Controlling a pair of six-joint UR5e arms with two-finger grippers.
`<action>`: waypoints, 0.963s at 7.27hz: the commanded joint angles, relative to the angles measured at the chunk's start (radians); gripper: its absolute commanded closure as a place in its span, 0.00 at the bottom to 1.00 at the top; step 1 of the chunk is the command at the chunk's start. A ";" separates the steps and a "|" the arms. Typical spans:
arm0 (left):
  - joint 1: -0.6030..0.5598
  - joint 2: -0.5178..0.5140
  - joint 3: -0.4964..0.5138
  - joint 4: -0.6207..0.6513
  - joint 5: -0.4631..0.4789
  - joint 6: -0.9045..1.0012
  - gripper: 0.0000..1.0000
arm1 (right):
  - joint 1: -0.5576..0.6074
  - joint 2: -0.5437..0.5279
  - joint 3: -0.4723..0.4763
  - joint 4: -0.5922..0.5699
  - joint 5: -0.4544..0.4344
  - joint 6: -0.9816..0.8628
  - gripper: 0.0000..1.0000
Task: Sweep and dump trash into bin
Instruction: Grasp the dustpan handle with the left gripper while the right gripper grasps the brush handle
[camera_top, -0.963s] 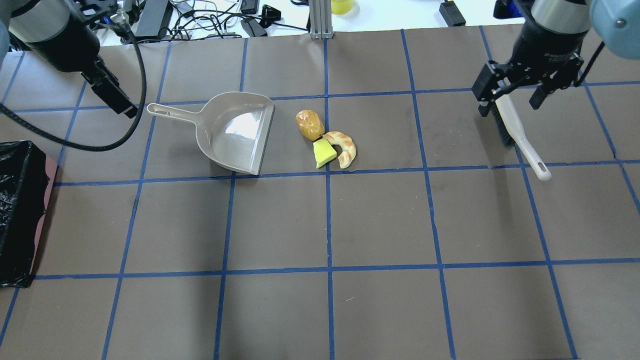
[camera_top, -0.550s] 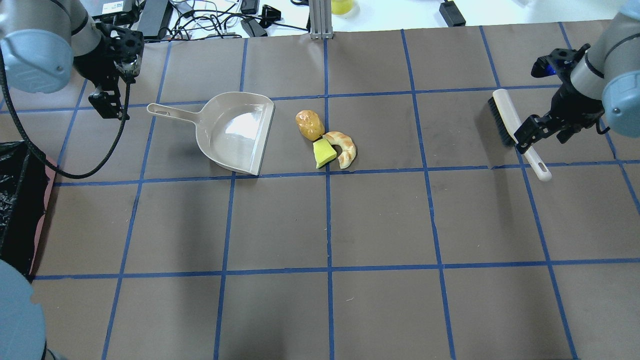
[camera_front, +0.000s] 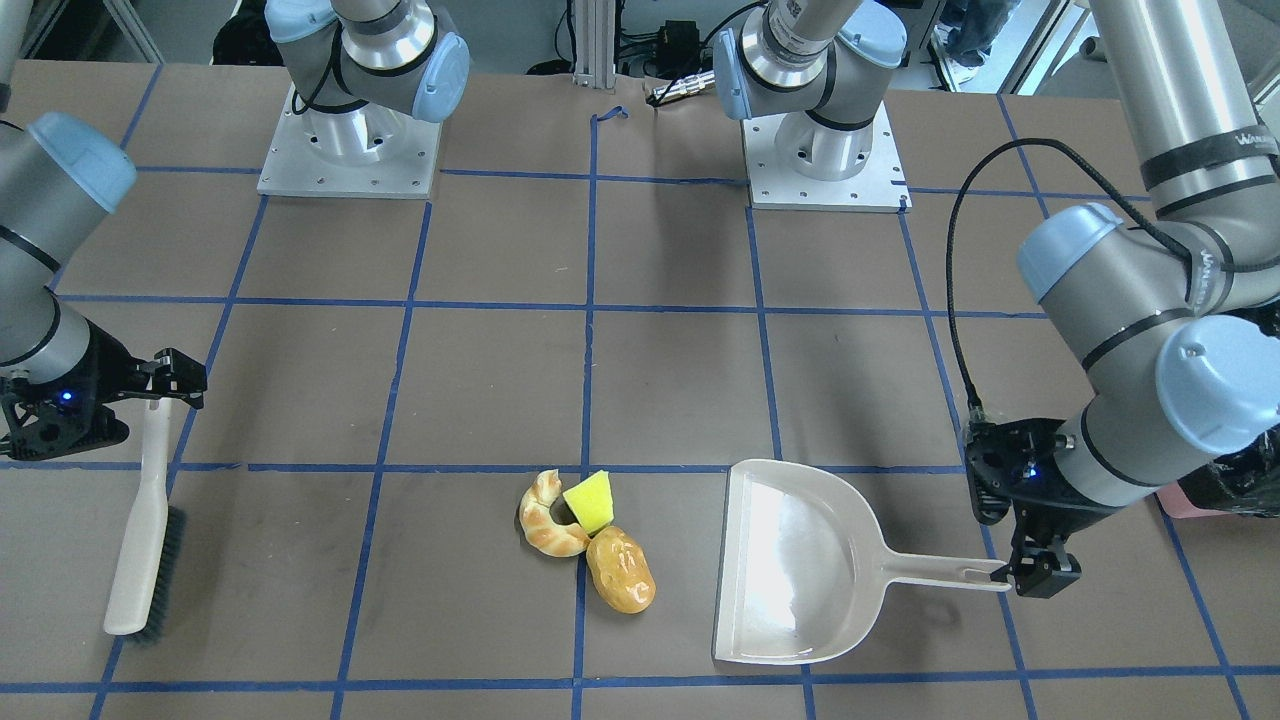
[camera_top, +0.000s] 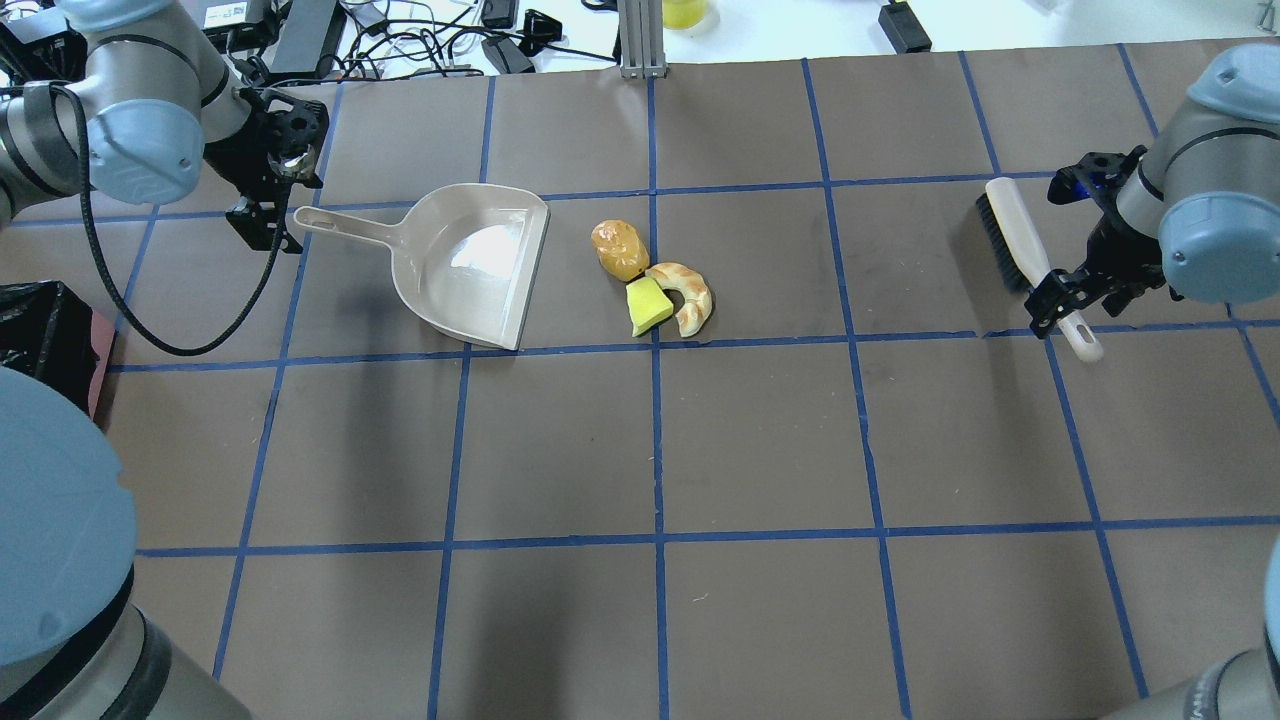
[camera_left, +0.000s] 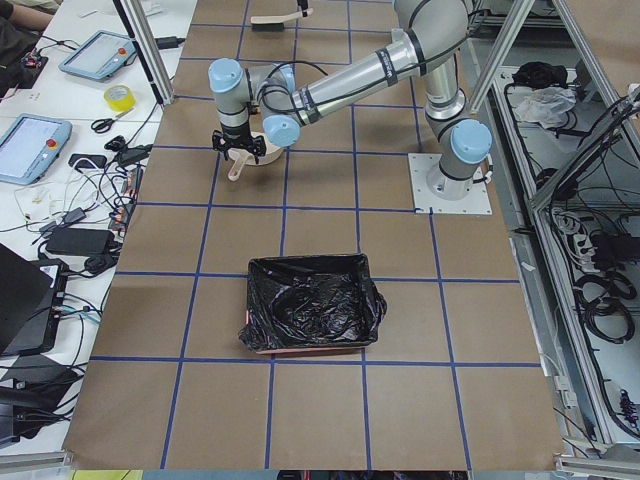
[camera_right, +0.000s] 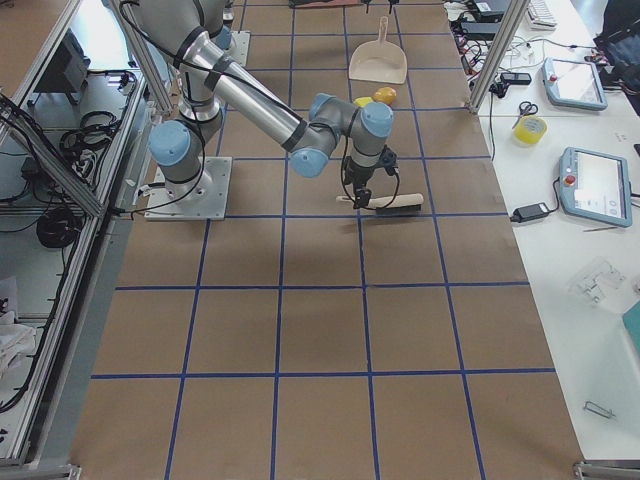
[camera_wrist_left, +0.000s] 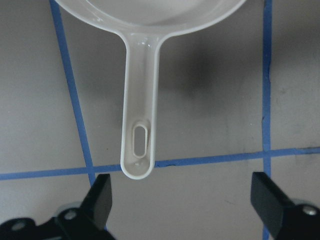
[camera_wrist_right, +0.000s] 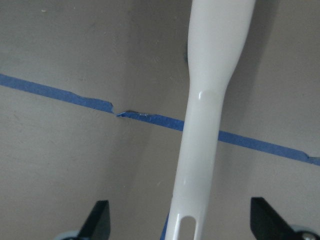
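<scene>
Trash (camera_top: 648, 305) lies beside dustpan (camera_top: 470, 265); left claw (camera_wrist_left: 185, 196), spread wide, flanks its handle tip; right claw (camera_wrist_right: 180, 220), likewise spread, flanks brush (camera_top: 1012, 232) handle.

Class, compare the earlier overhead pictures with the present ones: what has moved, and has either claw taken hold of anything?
The left claw swung in to the handle end of the dustpan, open, not gripping. The right claw moved along the brush from bristles to handle, open astride it. Nothing is held. The dustpan, brush and trash lie where they were.
</scene>
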 joint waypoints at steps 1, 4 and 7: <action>0.005 -0.080 0.059 0.000 -0.020 -0.001 0.02 | 0.000 0.015 0.002 0.001 -0.012 0.017 0.14; 0.007 -0.108 0.058 -0.008 -0.022 -0.035 0.03 | 0.000 0.015 0.002 0.002 -0.047 0.029 0.58; 0.007 -0.113 0.055 -0.008 -0.040 -0.036 0.29 | 0.000 0.015 -0.001 0.010 -0.047 0.066 0.84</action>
